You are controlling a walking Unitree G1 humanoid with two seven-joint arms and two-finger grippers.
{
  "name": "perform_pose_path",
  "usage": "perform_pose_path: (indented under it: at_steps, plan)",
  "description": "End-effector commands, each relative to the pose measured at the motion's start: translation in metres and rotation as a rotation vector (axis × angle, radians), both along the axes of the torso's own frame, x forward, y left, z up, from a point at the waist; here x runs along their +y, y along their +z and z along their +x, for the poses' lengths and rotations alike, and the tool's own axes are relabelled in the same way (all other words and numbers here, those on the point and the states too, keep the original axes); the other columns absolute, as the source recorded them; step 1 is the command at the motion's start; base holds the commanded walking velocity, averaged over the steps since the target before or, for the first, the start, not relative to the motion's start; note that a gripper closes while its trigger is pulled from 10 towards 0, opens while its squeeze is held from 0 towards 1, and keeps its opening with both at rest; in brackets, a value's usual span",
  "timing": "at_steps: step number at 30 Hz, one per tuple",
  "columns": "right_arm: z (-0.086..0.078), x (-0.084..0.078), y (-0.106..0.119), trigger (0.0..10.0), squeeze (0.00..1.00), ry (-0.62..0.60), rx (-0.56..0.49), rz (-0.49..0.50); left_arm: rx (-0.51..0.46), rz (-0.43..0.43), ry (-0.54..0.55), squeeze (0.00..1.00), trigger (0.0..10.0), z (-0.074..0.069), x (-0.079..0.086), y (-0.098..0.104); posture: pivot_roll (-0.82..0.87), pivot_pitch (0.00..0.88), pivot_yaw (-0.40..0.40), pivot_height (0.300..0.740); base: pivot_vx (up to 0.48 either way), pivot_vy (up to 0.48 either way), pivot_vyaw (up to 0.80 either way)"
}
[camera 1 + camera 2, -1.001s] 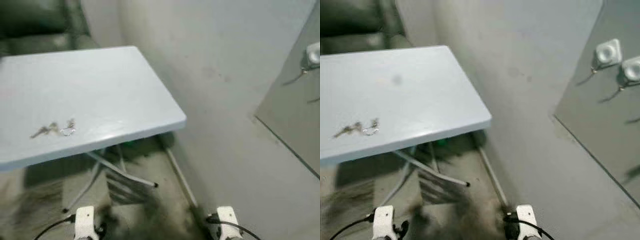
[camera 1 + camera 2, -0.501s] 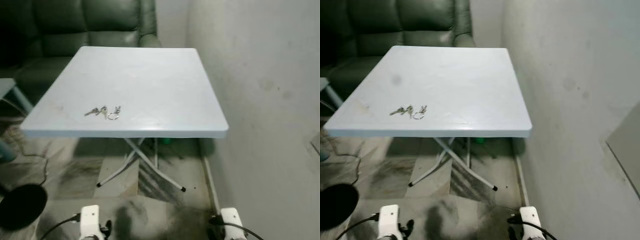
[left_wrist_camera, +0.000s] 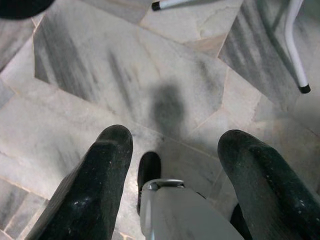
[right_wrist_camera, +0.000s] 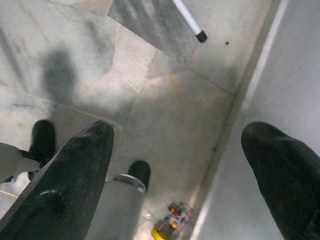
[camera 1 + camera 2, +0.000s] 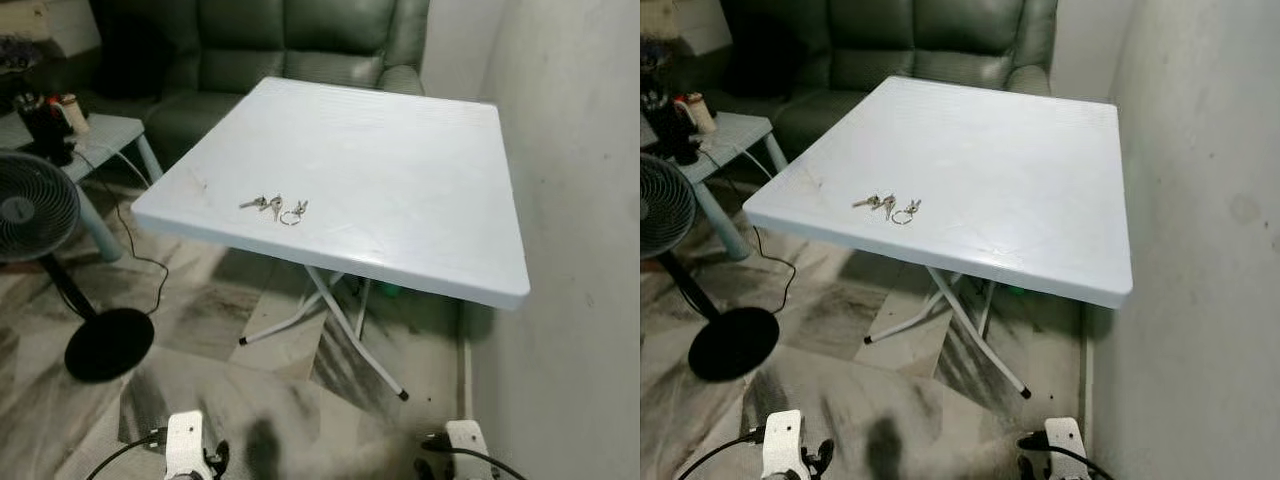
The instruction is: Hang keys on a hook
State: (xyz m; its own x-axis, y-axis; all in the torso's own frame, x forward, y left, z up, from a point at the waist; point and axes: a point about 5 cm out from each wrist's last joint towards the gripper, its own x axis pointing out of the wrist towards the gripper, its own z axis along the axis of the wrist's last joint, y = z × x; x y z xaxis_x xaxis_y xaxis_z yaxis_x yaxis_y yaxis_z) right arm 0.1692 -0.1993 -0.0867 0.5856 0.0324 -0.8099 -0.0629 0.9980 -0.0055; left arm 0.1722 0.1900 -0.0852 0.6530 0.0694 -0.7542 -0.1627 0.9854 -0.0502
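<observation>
— Where are the keys sitting, and why there?

— I'm seeing the keys (image 5: 273, 207) lying flat on the white folding table (image 5: 420, 170), left of centre in the frame, just in from the table's near-left edge. I'm judging they are laid out there so an arm can reach them from the open floor side.

— What are your claws doing?

— Both arms are hanging low over the marble floor (image 3: 125, 80). The left gripper (image 3: 175, 165) is spread wide and carrying nothing; the right gripper (image 4: 185, 165) is spread too, also empty.

— Any writing or brand?

— I'm reading none: not on the table, the standing fan (image 5: 25, 205) at the left edge, or the green sofa (image 5: 290, 45) at the top. No hook is appearing yet.
</observation>
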Motion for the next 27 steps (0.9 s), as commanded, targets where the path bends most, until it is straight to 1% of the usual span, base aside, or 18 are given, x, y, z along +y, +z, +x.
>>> perform_pose_path:
  at_steps: [1,5,11,27]
  plan:
    - [0.0037,0.0025,0.0014,10.0,0.0,0.0,-0.012,0.005,-0.011,0.007,0.02,0.0,10.0,0.0032,0.0056,0.0022,-0.04,0.0,-0.038,0.74,0.0,0.0,0.0]
    - [0.0034,0.0029,0.0011,10.0,0.0,-0.008,-0.013,0.011,-0.01,0.005,0.023,0.0,10.0,0.0033,0.0057,0.0022,-0.05,0.0,-0.036,0.74,0.0,0.0,0.0]
    - [0.0033,0.0035,0.001,10.0,0.0,-0.011,-0.015,0.012,-0.011,0.001,0.028,0.0,10.0,0.0036,0.0056,0.0023,-0.05,0.0,-0.036,0.74,0.0,0.283,0.0]
    - [0.0038,0.0035,0.0013,10.0,0.0,-0.018,-0.017,0.014,-0.012,-0.005,0.031,0.0,10.0,0.004,0.0052,0.0024,-0.05,0.0,-0.036,0.74,0.0,0.457,0.0]
